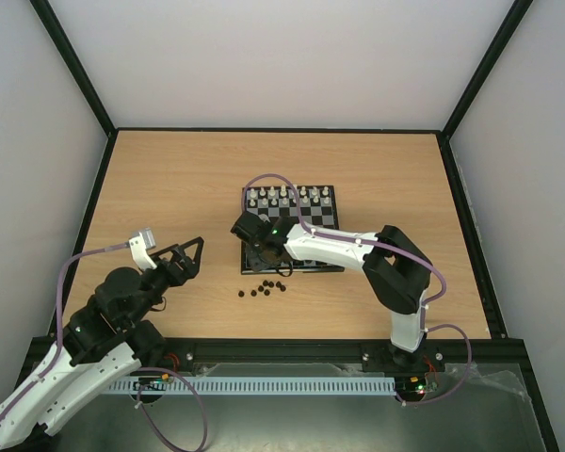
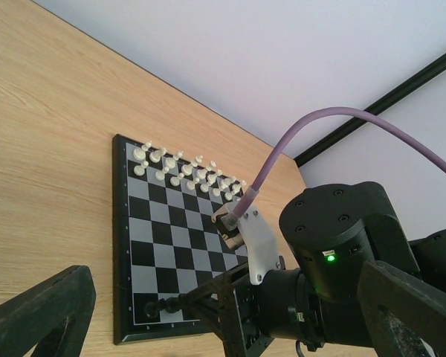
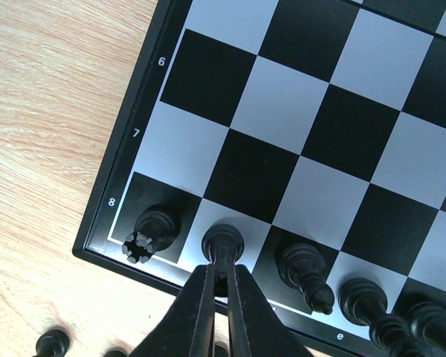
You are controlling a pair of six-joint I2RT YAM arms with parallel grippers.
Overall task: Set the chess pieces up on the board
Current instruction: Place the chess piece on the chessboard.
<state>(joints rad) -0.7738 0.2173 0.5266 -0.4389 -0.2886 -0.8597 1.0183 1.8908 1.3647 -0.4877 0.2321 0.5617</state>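
My right gripper [image 3: 221, 274] is pinched on a black chess piece [image 3: 223, 239] in the board [image 3: 312, 111] edge row. My left gripper [image 1: 189, 257] gapes wide, holding nothing.

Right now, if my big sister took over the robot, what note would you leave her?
Left gripper: open and empty, over the table to the left of the chessboard.
Right gripper: shut on a black piece at the near-row square beside the corner rook.
Done: the white pieces stand in the far two rows. The rook, a bishop and a few more black pieces stand in the near row.
Left: release this piece, then place the loose black pieces lying on the table just off the board's near edge.
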